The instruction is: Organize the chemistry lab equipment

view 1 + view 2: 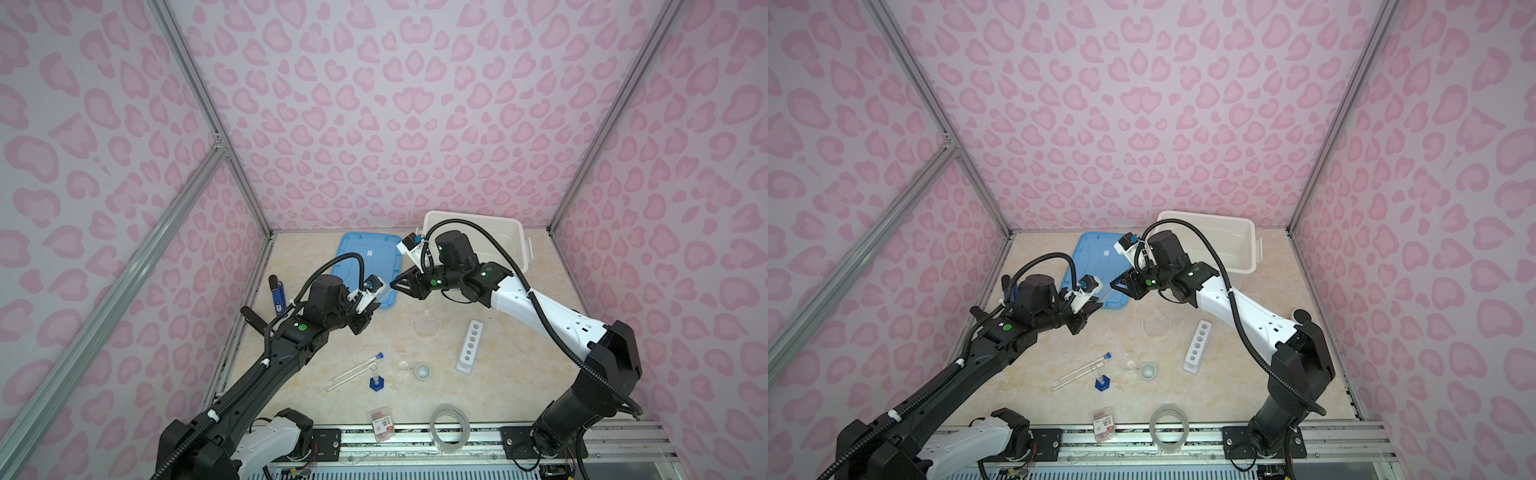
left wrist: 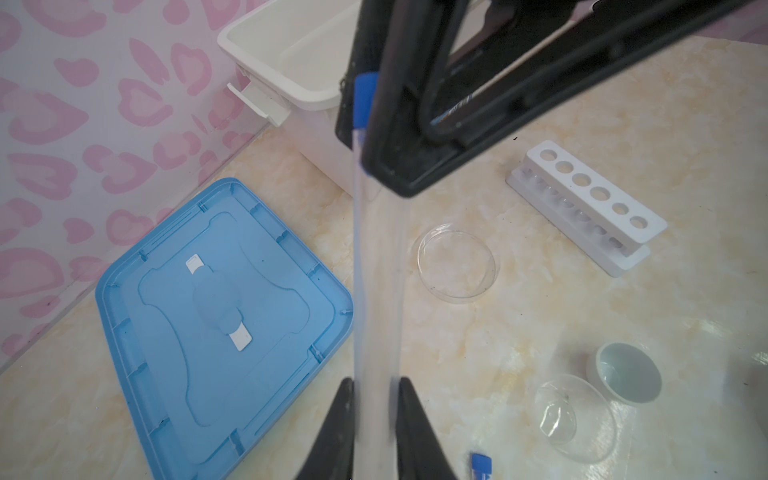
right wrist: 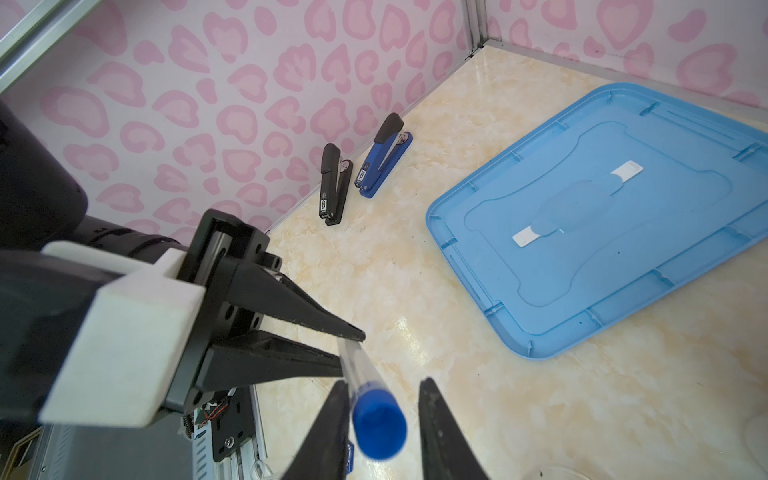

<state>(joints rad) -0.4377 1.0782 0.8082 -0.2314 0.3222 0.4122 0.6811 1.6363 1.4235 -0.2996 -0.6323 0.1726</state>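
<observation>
Left wrist view: thin clear blue-capped test tube (image 2: 376, 291) is smeared by blur, lower end cut off by frame | second blue-capped tube (image 2: 481, 464) is cut off, cap only | both top views: white rectangular plastic bin (image 1: 478, 217) partly hidden by right arm (image 1: 540, 307) | small red-labelled packet (image 1: 381, 424) print illegible

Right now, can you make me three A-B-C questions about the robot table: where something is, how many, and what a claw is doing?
1. The white rack stands: A on a shelf; B in a drawer; C on the table near the petri dish.
2. Holes in the rack: A four; B six; C nine.
3. The left gripper is: A shut on a test tube; B wide open; C shut on a spoon.
Answers: C, bare table lies around it; B, six holes show on top; A, both fingers pinch the tube.
</observation>
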